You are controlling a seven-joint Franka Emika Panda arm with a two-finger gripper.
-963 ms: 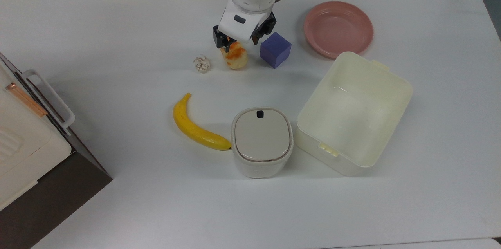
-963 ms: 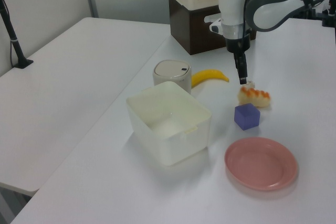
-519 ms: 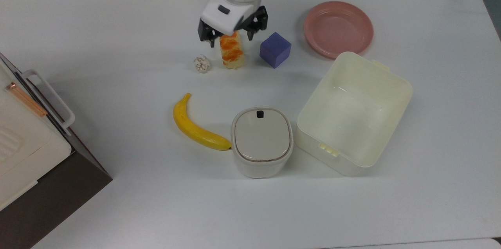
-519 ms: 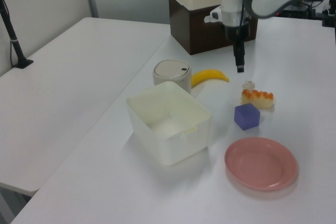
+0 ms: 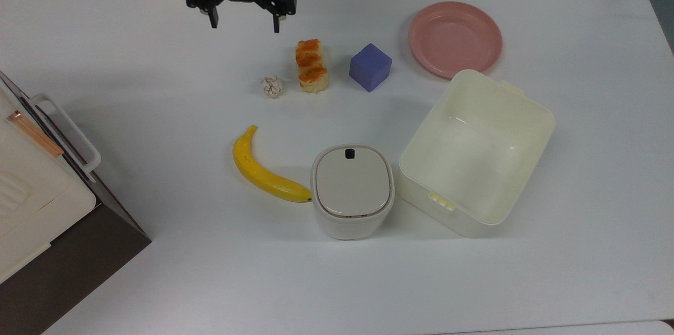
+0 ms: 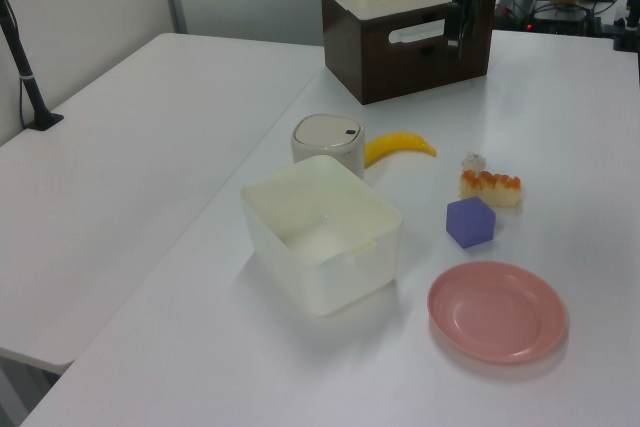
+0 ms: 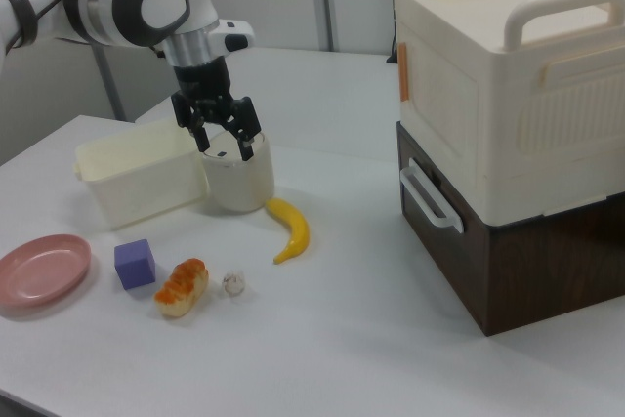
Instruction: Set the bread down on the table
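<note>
The small oblong bread with its glossy orange-brown ridged top (image 5: pixel 311 65) lies flat on the large white matte counter (image 5: pixel 131 87), slightly above the middle of the top view. It sits between a little whitish knobbly ball (image 5: pixel 271 86) on the top view's left and a purple cube (image 5: pixel 370 67) on the top view's right, near both but touching neither. The claw (image 5: pixel 242 23) hangs at the upper left of centre in the top view, its two black fingers spread wide and holding nothing, well apart from the bread. In the right view the claw (image 7: pixel 225 144) is raised above the counter, in front of a round white lidded bin (image 7: pixel 132 178).

By the look of it, the placing is done, so the risks left are small ones. The bread rests on its flat underside and seems unlikely to roll. Any sweep of the arm low over the middle could knock the bread, the ball or the cube; a high path would avoid that.
</note>
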